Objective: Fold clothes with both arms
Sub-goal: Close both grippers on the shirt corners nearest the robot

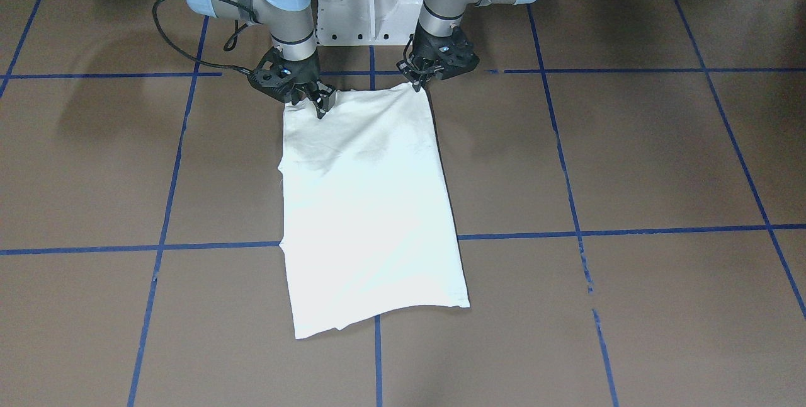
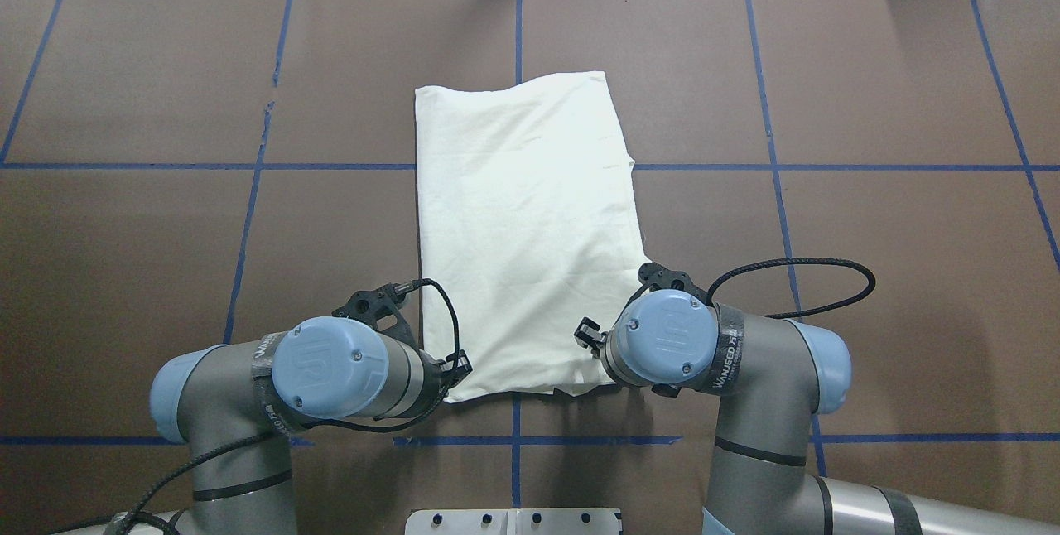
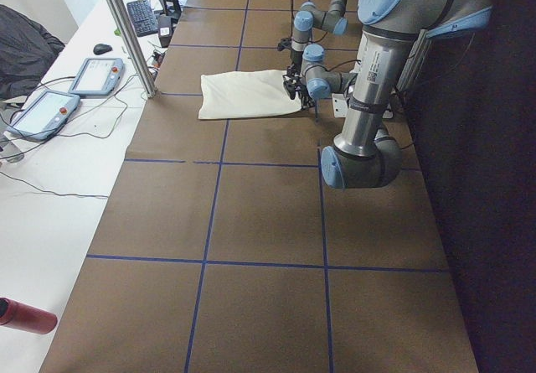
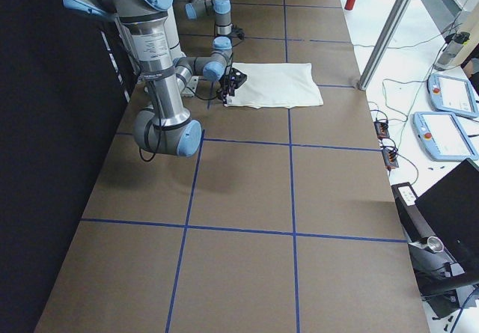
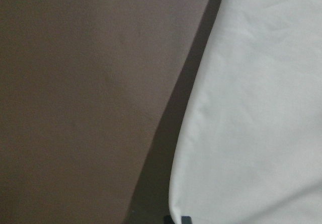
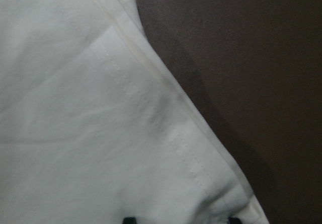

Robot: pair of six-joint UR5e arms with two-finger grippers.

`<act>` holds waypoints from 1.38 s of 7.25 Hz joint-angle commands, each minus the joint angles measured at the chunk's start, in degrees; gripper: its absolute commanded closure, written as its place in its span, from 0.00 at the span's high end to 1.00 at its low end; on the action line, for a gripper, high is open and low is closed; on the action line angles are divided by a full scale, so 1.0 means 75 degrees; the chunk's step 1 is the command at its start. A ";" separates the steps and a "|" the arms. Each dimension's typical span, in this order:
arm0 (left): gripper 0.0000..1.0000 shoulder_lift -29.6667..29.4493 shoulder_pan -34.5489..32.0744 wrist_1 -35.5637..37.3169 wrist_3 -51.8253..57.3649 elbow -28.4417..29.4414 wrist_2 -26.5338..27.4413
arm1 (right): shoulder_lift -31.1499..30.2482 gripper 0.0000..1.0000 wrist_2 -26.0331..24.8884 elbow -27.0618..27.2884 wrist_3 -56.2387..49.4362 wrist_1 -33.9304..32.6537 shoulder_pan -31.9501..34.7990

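Squarely on the brown tabletop (image 1: 630,155), the T-shirt (image 1: 371,205) lies plain side up as a long rectangle, running straight out from the 2 pincers toward the far side. The left pincer (image 1: 417,84) has its fingers closed together on the shirt's near left corner, which is drawn up into a small point. The right pincer (image 1: 320,103) sits at the near right corner with its fingers part way apart. The stitched hem lies between their tips, and the cloth puckers beside one of them.

Both long edges run straight and the far edge is slightly wavy. Outward of each pincer there is bare tabletop crossed by blue tape lines (image 1: 661,230). Just behind the pincers, between the arms, stands the white pedestal base (image 1: 370,4). A black cable (image 1: 165,35) loops out from the right wrist over bare surface. Past the shirt's far edge a metal post (image 3: 126,33) rises at the tabletop's rim, with 2 control tablets (image 3: 96,75) on a white bench beyond it.
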 commanded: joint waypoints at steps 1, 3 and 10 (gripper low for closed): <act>0.00 0.0000 0.0000 0.0000 0.0000 0.0020 0.0000 | 0.0043 0.00 0.0009 0.0017 -0.0021 0.0001 -0.0001; 0.00 0.0000 0.0012 -0.0012 0.0000 0.0055 0.0000 | 0.0066 0.00 0.0044 0.0017 -0.0044 0.0012 0.0033; 0.00 0.0596 0.0047 0.0256 0.0290 -0.1557 0.0000 | -0.0120 0.00 0.0499 0.0883 -0.0115 0.0094 0.0105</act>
